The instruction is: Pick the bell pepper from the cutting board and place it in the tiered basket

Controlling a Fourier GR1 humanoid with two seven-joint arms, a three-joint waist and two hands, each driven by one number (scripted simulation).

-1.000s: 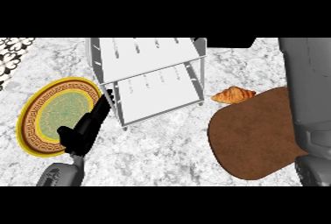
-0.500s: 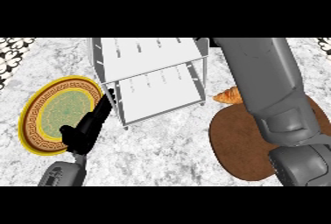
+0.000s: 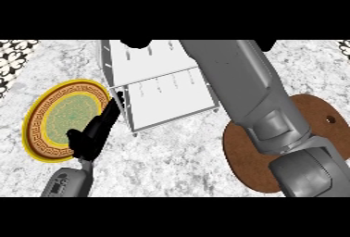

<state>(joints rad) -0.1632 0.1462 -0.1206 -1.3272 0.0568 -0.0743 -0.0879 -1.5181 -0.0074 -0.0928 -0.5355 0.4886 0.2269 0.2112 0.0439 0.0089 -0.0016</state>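
Two arms cross the marble tabletop [image 3: 171, 152]. At left, the left hand [image 3: 96, 132] rests released, fingers straight, over a yellow plate [image 3: 41, 134]. Beside it stands the white tiered basket [image 3: 164, 99]. The right forearm [image 3: 253, 102] covers the brown cutting board [image 3: 239, 157]; its hand is partly in view at the top edge, and the bell pepper is hidden.

Yellow-rimmed green plate [image 3: 58, 115] on counter [image 3: 178, 157]

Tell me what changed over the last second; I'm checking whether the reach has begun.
The right forearm has swung up from the view's right edge, across the cutting board toward the tiered basket; it now hides the croissant, and its hand is partly in view at the top edge. The left hand stayed open beside the plate. Nothing was visibly grasped.
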